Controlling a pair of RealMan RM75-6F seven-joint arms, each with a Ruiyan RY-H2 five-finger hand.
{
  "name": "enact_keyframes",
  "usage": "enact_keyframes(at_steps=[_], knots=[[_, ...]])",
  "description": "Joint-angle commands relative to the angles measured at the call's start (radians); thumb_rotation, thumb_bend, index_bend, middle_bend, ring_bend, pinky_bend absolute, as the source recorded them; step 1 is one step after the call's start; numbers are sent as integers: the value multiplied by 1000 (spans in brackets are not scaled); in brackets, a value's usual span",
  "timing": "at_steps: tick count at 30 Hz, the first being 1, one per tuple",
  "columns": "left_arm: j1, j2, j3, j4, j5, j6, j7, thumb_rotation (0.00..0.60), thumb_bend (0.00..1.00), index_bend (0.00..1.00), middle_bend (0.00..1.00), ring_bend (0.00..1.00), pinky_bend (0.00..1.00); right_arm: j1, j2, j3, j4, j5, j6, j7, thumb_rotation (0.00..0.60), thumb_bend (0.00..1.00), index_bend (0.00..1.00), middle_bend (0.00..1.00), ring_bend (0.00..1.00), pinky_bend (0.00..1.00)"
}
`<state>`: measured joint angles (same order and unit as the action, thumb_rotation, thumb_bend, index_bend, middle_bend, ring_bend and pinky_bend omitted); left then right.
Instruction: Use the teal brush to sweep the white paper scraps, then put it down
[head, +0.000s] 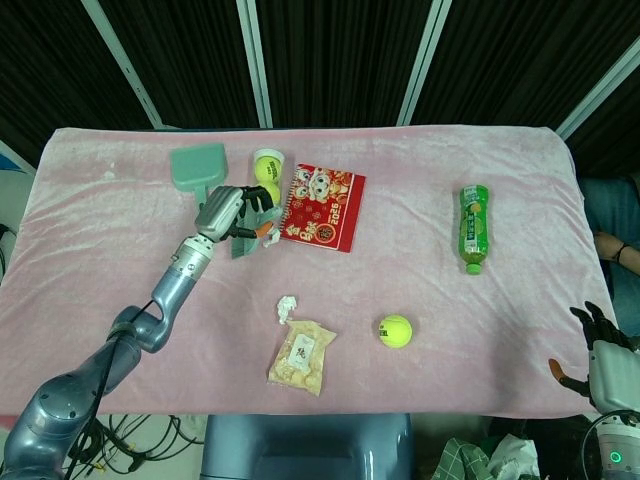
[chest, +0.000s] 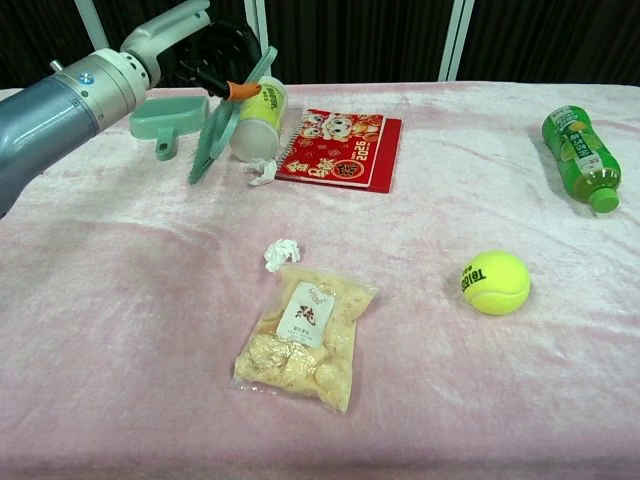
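Brush (chest: 222, 128) in the air, tilted, gripped by the left hand (head: 232, 209) at its upper end, bristle end pointing down and to the left toward the pink cloth (chest: 120, 300). The slant looks deliberate to me: an angled head drags scraps along the fabric instead of stabbing at them. One paper scrap (chest: 262, 172) lies just beside the tube of tennis balls (chest: 258, 118), touching the corner of the red notebook (chest: 342, 148), and the brush tip hangs close on its left, so I read this as the sweep being lined up on that scrap. A second scrap (chest: 282, 253) sits nearer the robot, touching the top edge of the snack bag (chest: 305, 342), well apart from the brush; that one looks untouched. The teal dustpan (head: 198, 168) lies flat behind the hand, mouth away from the scraps, so anything swept now would only go across the cloth. The right hand (head: 598, 352) idles off the table's near right corner, fingers apart, holding nothing. A loose tennis ball (chest: 495, 282) and a green bottle (chest: 580, 158) sit on the right side, out of the way. Sweeping seems barely under way, and the putting down is still to come.
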<state>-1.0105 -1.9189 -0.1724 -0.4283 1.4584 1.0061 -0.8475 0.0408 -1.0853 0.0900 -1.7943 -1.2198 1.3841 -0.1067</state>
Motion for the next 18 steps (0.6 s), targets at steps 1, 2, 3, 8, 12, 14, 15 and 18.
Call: enact_keyframes(at_steps=[1,2,3,8,12,14,15,18], knots=[[6,-36,20,67,-1,-56,-5,600,421,853,787,508,640,1,-1,0,0,0,-1,-3,600,190,186,70,144,182],[9,-47,26,82,1,-63,-10,600,421,853,787,508,640,1,-1,0,-1,1,-1,-3,600,190,186,70,144,182],[10,-55,28,90,2,-66,-15,600,420,854,787,508,640,0,-1,0,-1,2,-1,-4,600,190,186,70,143,182],[11,-101,19,119,-12,-84,-86,600,420,856,787,509,641,-1,-1,2,-3,5,2,-4,600,191,187,70,144,182],[-2,-137,-17,145,-45,-80,-156,600,420,858,789,510,642,0,-1,2,-2,5,0,-1,600,191,187,70,144,182],[-9,-153,-42,147,-65,-66,-192,600,420,859,790,511,643,0,0,2,-2,4,-1,2,600,191,187,70,144,182],[-12,-159,-49,149,-70,-60,-201,600,420,859,790,511,643,0,1,2,-3,3,-1,3,600,191,187,70,144,182],[-24,-180,-55,168,-72,-47,-206,600,420,859,790,511,643,0,2,2,-3,4,-3,7,600,191,189,69,144,182]])
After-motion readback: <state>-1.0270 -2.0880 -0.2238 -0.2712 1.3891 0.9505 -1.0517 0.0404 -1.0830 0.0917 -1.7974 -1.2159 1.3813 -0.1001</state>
